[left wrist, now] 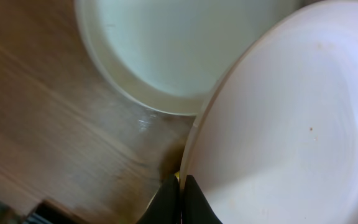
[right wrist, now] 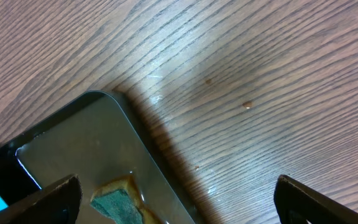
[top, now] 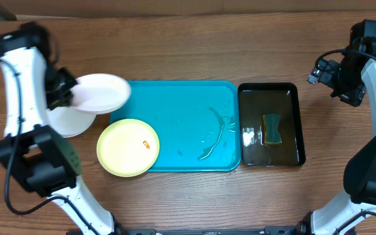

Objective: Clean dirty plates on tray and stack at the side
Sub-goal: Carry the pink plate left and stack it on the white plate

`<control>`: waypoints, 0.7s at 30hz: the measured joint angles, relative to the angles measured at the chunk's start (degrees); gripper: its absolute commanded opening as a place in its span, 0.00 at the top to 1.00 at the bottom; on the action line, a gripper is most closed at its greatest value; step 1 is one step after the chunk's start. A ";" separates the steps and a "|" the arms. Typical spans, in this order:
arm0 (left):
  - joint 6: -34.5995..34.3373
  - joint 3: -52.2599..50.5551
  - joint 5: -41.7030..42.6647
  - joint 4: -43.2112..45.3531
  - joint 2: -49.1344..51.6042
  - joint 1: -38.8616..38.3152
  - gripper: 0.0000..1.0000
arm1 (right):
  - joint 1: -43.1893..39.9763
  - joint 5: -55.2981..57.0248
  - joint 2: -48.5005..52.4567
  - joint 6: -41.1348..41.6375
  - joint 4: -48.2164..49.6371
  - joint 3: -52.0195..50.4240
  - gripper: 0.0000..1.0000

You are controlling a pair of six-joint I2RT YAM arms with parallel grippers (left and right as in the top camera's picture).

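Observation:
My left gripper (top: 64, 95) is shut on the rim of a white plate (top: 100, 92) and holds it tilted above the table, left of the turquoise tray (top: 188, 98). In the left wrist view the jaws (left wrist: 182, 188) pinch this plate's (left wrist: 291, 124) edge, and a faint orange mark shows at its right edge. A second white plate (top: 67, 122) lies on the table under it and shows in the left wrist view (left wrist: 179, 43). The pale yellow-green plate (top: 126, 147) with an orange smear (top: 145, 143) sits on the tray's front left corner. My right gripper (top: 335, 78) is open and empty.
A black tray (top: 271, 91) holding water and a green-yellow sponge (top: 272, 128) stands right of the turquoise tray. In the right wrist view my open jaws (right wrist: 191, 211) hang over bare table beside the black tray, with the sponge (right wrist: 120, 202) in view. Water streaks (top: 217, 130) lie on the turquoise tray.

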 measured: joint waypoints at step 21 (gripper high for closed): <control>0.15 -2.89 -3.98 5.66 0.00 13.94 0.96 | 0.00 0.00 0.00 0.02 -0.02 0.00 0.00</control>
